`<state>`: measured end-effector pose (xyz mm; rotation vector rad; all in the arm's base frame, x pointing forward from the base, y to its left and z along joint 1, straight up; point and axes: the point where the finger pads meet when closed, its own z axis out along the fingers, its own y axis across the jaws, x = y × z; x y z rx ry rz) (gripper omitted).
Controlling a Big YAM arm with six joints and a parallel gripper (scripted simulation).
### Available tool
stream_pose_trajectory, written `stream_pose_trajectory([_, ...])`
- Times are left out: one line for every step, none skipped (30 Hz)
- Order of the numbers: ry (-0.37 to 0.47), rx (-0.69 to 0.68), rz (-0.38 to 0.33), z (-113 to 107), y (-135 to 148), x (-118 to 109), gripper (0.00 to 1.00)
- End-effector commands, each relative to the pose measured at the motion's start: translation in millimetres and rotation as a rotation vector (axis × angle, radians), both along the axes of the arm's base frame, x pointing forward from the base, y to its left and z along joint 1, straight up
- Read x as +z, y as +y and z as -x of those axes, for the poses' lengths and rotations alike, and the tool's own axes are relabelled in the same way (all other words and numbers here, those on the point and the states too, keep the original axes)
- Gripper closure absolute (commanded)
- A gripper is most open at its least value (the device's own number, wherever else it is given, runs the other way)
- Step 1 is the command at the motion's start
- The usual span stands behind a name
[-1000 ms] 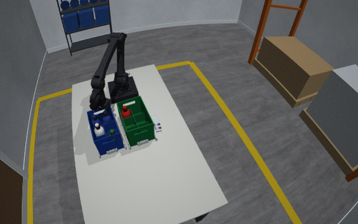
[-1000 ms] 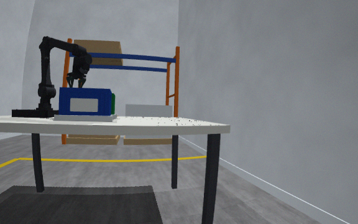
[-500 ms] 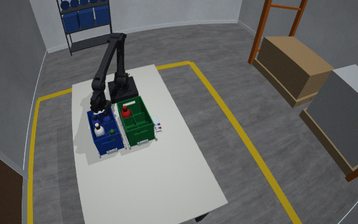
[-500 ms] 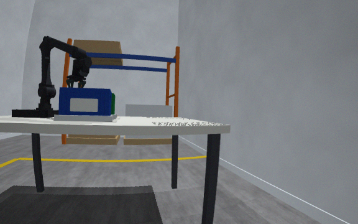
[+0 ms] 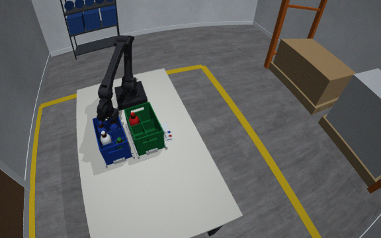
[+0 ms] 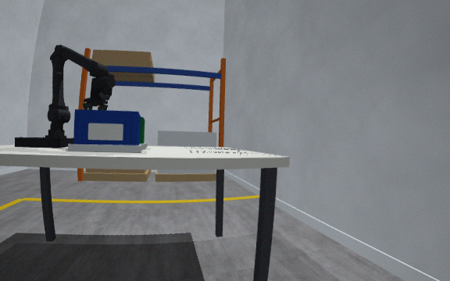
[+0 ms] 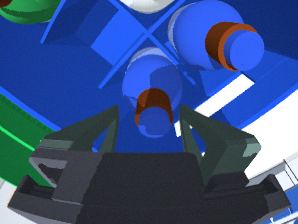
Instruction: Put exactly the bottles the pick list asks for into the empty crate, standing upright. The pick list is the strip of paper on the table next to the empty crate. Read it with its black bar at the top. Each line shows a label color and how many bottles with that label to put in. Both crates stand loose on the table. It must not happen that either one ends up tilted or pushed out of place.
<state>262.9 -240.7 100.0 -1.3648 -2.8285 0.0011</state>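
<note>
The blue crate (image 5: 114, 139) holds a white bottle (image 5: 105, 138), a green bottle (image 5: 120, 140) and two blue bottles at its far end. The green crate (image 5: 144, 129) stands to its right with one red bottle (image 5: 133, 119) upright in its far left cell. The pick list (image 5: 168, 131) lies right of the green crate. My gripper (image 5: 107, 117) is lowered over the far end of the blue crate. In the wrist view its open fingers flank the neck of a blue bottle (image 7: 152, 90) without gripping it.
The arm's black base (image 5: 131, 94) sits just behind the two crates. In the side view the gripper (image 6: 97, 105) is at the top rim of the blue crate (image 6: 105, 126). Shelves and boxes stand off the table.
</note>
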Motion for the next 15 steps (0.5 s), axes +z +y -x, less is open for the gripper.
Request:
stream_pose_trajectory([-0.026, 0.002, 0.022, -9.5, -7.8, 10.4, 0.39])
stream_pose_trajectory([-0.026, 0.002, 0.022, -9.5, -7.7, 10.3, 0.39])
stream_pose_trajectory([-0.026, 0.002, 0.022, -9.5, -7.7, 10.3, 0.39])
stream_pose_trajectory([-0.026, 0.002, 0.022, -9.5, -7.7, 10.2, 0.39])
stream_pose_trajectory([-0.026, 0.002, 0.022, -9.5, -7.7, 10.2, 0.39])
stream_pose_trajectory([-0.026, 0.002, 0.022, -9.5, -7.6, 10.1, 0.39])
stream_pose_trajectory([-0.026, 0.002, 0.022, -9.5, -7.6, 10.1, 0.39])
stream_pose_trajectory([-0.026, 0.002, 0.022, -9.5, -7.6, 10.0, 0.39])
stream_pose_trajectory([-0.026, 0.002, 0.022, -9.5, -7.5, 10.0, 0.39])
stream_pose_trajectory([-0.026, 0.002, 0.022, -9.5, -7.5, 9.9, 1.0])
stream_pose_trajectory([-0.026, 0.002, 0.022, -9.5, -7.5, 9.9, 1.0])
stream_pose_trajectory([-0.026, 0.002, 0.022, -9.5, -7.5, 9.9, 1.0])
stream_pose_trajectory([-0.026, 0.002, 0.022, -9.5, -7.5, 9.9, 1.0])
stream_pose_trajectory([-0.026, 0.002, 0.022, -9.5, -7.5, 9.9, 1.0])
stream_pose_trajectory([-0.026, 0.002, 0.022, -9.5, -7.4, 9.8, 1.0])
